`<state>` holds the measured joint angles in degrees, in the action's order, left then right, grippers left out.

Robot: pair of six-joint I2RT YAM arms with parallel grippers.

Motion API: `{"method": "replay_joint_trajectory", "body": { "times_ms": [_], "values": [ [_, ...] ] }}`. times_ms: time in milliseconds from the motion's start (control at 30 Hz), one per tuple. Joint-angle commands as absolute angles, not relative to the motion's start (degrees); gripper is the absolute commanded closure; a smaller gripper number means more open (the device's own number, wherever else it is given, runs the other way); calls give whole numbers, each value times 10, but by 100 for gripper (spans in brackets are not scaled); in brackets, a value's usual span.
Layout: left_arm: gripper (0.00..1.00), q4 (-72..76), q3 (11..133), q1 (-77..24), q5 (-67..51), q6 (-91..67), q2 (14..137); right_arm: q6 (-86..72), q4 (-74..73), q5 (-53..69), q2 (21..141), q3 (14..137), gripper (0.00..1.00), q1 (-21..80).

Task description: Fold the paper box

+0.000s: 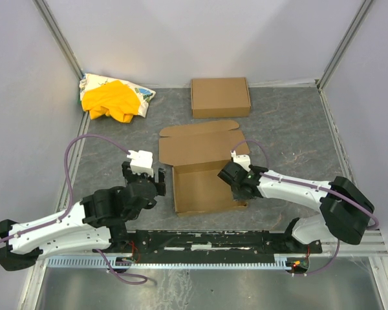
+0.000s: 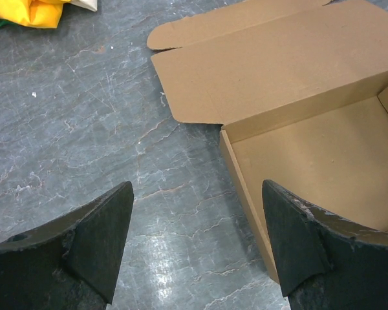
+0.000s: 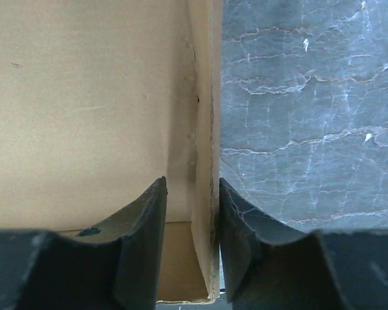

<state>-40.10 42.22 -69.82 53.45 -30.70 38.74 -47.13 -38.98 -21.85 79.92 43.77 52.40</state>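
The paper box (image 1: 197, 190) lies in the middle of the table as a shallow brown tray, with its lid panel (image 1: 204, 145) spread flat behind it. My right gripper (image 1: 240, 188) is at the tray's right wall (image 3: 204, 97). Its jaws are open and straddle that wall, one finger inside the tray with a gap to the wall, and the other finger (image 3: 246, 226) outside, against it. My left gripper (image 1: 156, 186) is wide open above bare table, just left of the tray's left wall (image 2: 242, 187). In the left wrist view the left gripper (image 2: 197, 194) has nothing between its fingers.
A second, closed brown carton (image 1: 220, 97) sits at the back centre. A yellow cloth bundle (image 1: 113, 100) lies at the back left, near the wall. Grey marbled tabletop (image 2: 84, 129) surrounds the box. A black rail (image 1: 207, 242) runs along the near edge.
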Motion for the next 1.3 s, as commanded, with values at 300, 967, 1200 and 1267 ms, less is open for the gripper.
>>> {"method": "replay_joint_trajectory", "body": {
  "times_ms": [300, 967, 1200, 1267],
  "values": [
    [33, -170, 375, -696, 174, -249, 443, -539, -473, -307, 716, 490, 53, 535],
    [30, 50, 423, -852, 59, -225, 749, -545, -354, -172, 792, 475, 57, 448],
    [29, 187, 384, -891, 151, -210, 796, -568, -333, -159, 780, 449, 62, 448],
    [26, 281, 350, -896, 162, -207, 801, -571, -325, -152, 774, 440, 64, 448]
  ]
}}
